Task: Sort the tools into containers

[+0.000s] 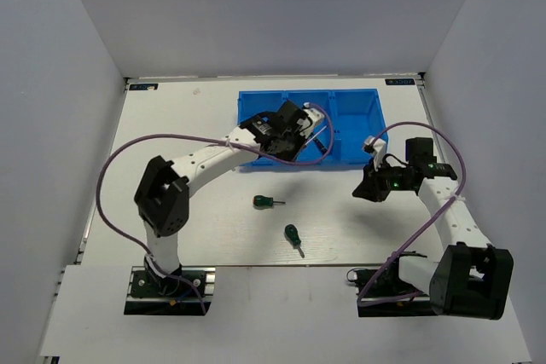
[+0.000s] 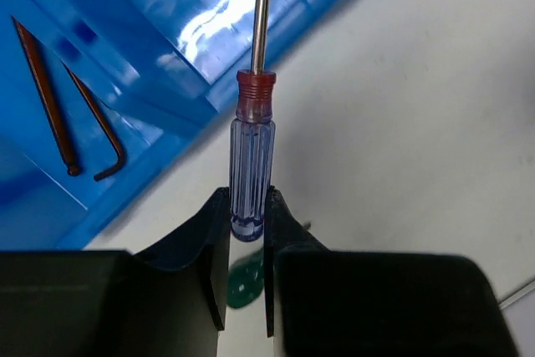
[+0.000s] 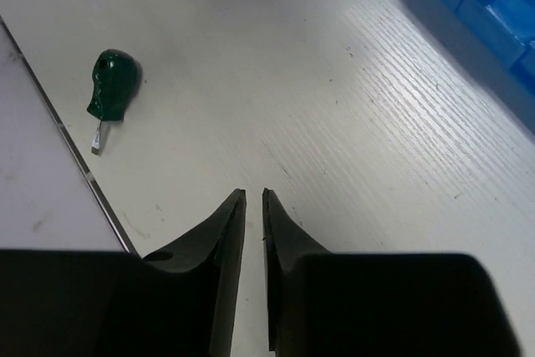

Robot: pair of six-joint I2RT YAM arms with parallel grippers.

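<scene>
My left gripper (image 2: pixel 248 206) is shut on the end of a slim blue-handled screwdriver (image 2: pixel 252 152) with a red collar. Its shaft points out over the blue tray (image 2: pixel 150 6). In the top view the left gripper (image 1: pixel 299 131) hangs over the tray's (image 1: pixel 354 155) middle compartment, near the front wall. Two dark hex keys (image 2: pixel 52 102) lie in a tray compartment. Two stubby green-handled screwdrivers (image 1: pixel 265 202) (image 1: pixel 293 236) lie on the table. My right gripper (image 3: pixel 254 198) is shut and empty, low over the table right of them (image 1: pixel 368 187).
One green screwdriver (image 3: pixel 110 83) lies left of the right gripper near the table's front edge strip (image 3: pixel 67 135). The tray's corner (image 3: pixel 468 6) is at its upper right. Grey walls enclose the table on three sides.
</scene>
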